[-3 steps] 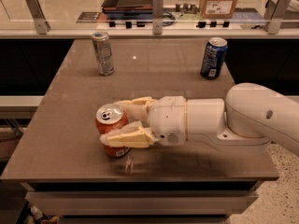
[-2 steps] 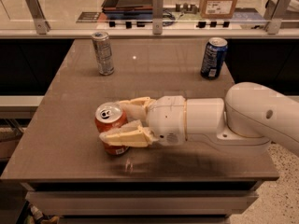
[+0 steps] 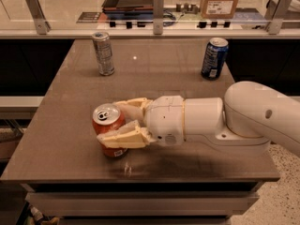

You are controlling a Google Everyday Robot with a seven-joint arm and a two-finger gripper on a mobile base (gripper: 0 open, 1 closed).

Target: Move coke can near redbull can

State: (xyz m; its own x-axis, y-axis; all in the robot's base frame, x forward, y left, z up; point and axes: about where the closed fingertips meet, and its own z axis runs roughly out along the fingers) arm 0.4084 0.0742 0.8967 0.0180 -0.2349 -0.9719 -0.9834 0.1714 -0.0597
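The coke can (image 3: 107,122), orange-red with a silver top and pull tab, stands near the front left of the brown table (image 3: 154,78). My gripper (image 3: 117,122) reaches in from the right at the end of a white arm, and its cream fingers (image 3: 123,136) are shut on the coke can from the near and far sides. The redbull can (image 3: 103,53), slim and silver-grey, stands upright at the back left of the table, well away from the coke can.
A wider blue can (image 3: 214,58) stands at the back right of the table. A glass rail with metal posts (image 3: 158,6) runs along the table's far edge, with a counter, a dark tray and a cardboard box (image 3: 220,1) behind it.
The gripper with the coke can has shifted slightly to the left. The other cans have not moved.
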